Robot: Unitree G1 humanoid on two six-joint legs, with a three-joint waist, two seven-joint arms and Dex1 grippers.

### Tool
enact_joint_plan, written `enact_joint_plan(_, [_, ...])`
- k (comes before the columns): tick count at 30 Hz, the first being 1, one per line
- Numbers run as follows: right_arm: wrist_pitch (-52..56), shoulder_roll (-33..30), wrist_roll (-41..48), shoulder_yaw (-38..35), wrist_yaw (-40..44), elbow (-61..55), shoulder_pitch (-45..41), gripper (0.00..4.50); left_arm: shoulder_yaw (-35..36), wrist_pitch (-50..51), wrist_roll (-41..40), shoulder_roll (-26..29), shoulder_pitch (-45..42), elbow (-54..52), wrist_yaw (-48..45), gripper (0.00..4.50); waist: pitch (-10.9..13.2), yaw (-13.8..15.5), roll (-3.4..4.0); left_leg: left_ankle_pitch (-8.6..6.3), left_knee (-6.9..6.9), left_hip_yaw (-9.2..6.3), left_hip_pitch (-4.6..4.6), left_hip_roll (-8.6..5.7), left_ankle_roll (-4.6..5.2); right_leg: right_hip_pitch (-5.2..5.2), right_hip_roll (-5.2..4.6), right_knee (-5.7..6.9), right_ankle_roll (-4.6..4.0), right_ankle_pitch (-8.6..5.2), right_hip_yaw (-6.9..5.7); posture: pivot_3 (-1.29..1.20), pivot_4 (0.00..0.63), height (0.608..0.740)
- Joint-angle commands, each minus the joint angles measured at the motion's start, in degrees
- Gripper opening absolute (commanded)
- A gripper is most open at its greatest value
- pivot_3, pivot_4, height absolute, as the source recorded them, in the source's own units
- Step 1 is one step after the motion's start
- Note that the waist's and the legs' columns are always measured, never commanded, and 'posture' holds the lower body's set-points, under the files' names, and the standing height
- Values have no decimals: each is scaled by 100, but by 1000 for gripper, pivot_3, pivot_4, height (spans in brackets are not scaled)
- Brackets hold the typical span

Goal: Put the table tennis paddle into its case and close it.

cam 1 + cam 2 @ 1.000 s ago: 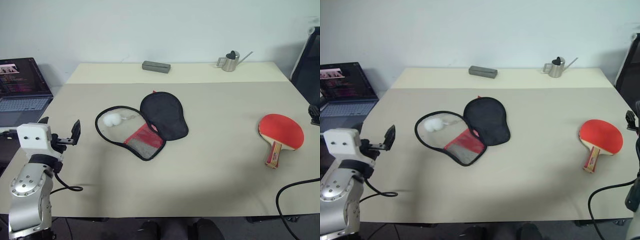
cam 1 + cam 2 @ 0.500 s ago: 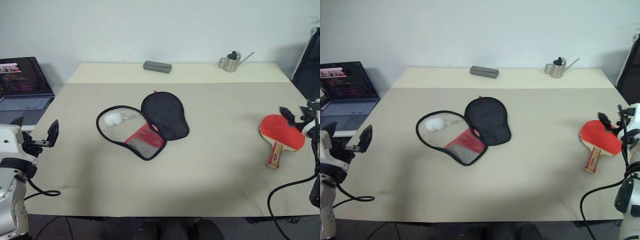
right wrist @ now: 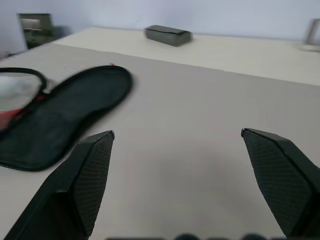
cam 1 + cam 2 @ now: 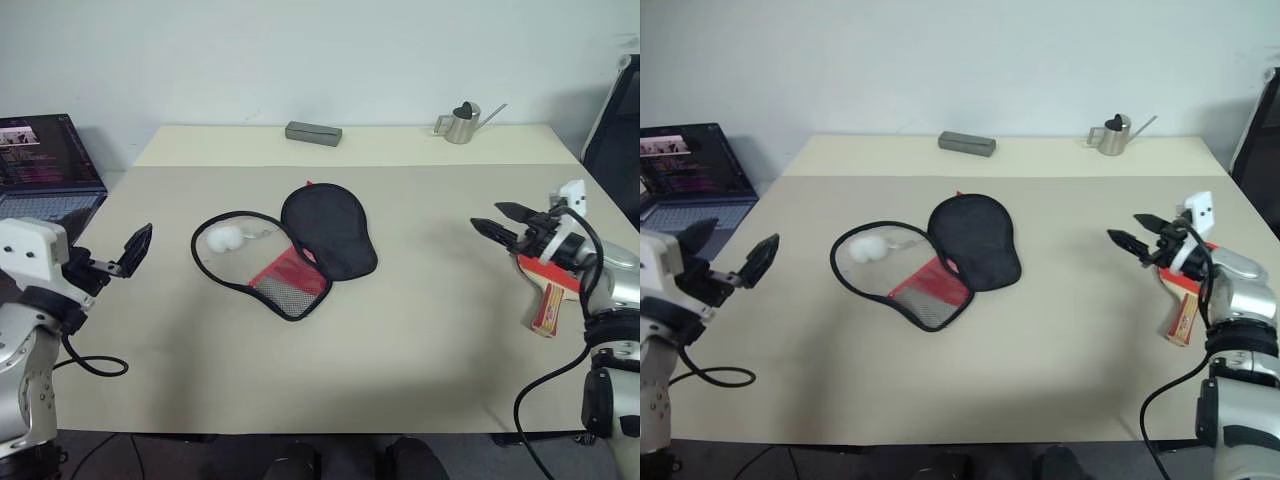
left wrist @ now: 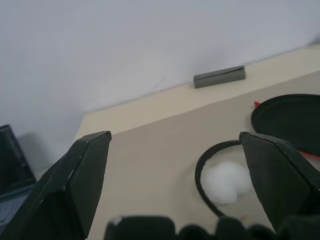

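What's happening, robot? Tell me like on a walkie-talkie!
Both grippers open, left gripper, right gripper. Paddle on table, untouched. Case lies open. Nothing in the way.

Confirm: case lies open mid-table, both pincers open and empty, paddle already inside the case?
Not quite. The table tennis paddle is not inside: it lies on the table's right side, behind the right pincer, as the left eye view shows. The case is open mid-table; the left pincer is open and empty too.
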Motion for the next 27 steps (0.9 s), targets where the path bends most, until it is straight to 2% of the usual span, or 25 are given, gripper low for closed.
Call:
enact_joint_plan(1, [314, 132, 270, 38, -73, -764, 81, 4455, -116, -92, 15, 137, -290, 100, -92, 4500, 0, 0, 0, 0, 1, 2, 0, -1, 0, -1, 0, 0, 0, 0, 2, 0, 150, 740])
enact_joint_plan(8, [961, 666, 453, 362, -427, -1691, 290, 4455, -407, -29, -98, 131, -610, 265, -335, 4500, 0, -18, 0, -2, 2, 2, -3, 1, -4, -8, 1, 3, 0, 0, 3, 0, 150, 740])
enact_joint_plan(13, [1424, 829, 471, 716, -440, -2070, 217, 4455, -475, 395, -529, 217, -619, 308, -831, 4500, 0, -12, 0, -2, 2, 2, -6, 0, -4, -16, 1, 6, 0, 0, 5, 0, 150, 740])
enact_joint_plan(21, [1831, 952, 478, 1048, -528, -2055, -200, 4455, -574, 1672, -1509, 795, -414, 65, -2082, 4500, 0, -33, 0, -2, 7, 2, -19, 1, -4, -35, 3, 15, 0, 0, 8, 0, 150, 740])
enact_joint_plan(27, [2271, 1203, 195, 1509, -830, -1884, -562, 4455, -586, 1987, -1635, 1196, -492, 204, -2571, 4500, 0, -63, 0, -2, 6, 2, -21, 3, -4, -39, 5, 16, -1, 0, 10, 0, 150, 740])
